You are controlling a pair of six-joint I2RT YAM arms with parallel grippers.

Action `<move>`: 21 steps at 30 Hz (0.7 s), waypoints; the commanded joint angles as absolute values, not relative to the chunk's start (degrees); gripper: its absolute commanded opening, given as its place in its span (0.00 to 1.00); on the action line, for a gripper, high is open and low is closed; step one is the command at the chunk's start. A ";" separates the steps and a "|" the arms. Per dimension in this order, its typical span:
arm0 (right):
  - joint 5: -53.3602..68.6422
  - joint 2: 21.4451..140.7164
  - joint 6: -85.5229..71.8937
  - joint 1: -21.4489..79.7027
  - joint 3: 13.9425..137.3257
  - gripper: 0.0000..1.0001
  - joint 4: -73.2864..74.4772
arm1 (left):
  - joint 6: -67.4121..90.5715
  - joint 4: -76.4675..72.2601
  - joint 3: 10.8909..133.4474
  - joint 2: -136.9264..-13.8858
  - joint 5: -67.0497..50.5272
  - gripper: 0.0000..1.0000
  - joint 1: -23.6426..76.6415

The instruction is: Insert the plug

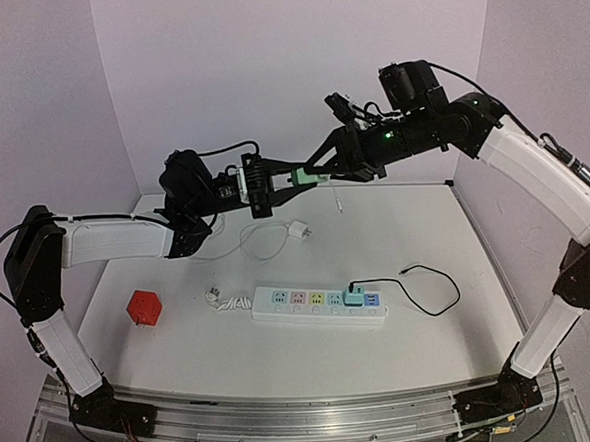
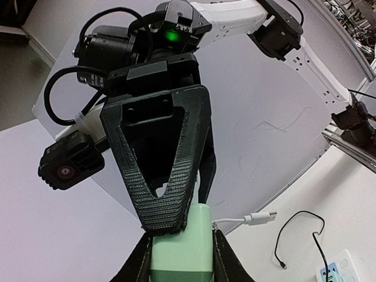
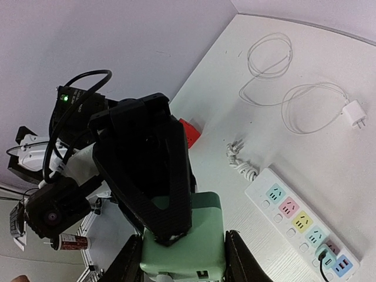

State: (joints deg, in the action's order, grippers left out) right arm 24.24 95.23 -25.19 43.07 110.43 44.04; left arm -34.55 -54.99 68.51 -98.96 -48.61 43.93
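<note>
Red cube [image 1: 144, 308] sits near the tabletop's [image 1: 447, 242] left edge. Your left gripper [image 2: 183, 261] is up in the air over the back of the tabletop. It's closed narrow on the green plug [image 1: 309, 177], with a finger pressed to each side. A thin white cable with a USB end [image 2: 259, 218] hangs off the plug's side. Your right gripper [image 3: 182, 264] meets it from the right and clamps the same plug from the opposite end, so both hands hold it well above the surface. A white charger [image 1: 299, 231] with a looped cord lies below them at mid-tabletop. The power strip [image 1: 318, 304] lies near the tabletop's centre, a little toward the front. A black cable [image 1: 429, 288] is already plugged in toward its right end.
</note>
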 commanded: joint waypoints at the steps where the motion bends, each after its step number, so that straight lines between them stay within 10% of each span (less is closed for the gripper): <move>1: 18.42 94.20 -32.03 44.65 108.50 0.00 48.07 | -35.28 -50.52 67.35 -96.62 -42.45 0.51 44.07; 6: 13.16 93.04 -37.31 44.65 104.36 0.00 50.19 | -37.50 -42.41 61.47 -93.36 -42.08 0.99 43.18; 21: 0.54 110.98 -46.37 47.85 117.34 0.00 71.18 | -52.03 14.10 58.64 -93.48 -43.85 0.96 40.00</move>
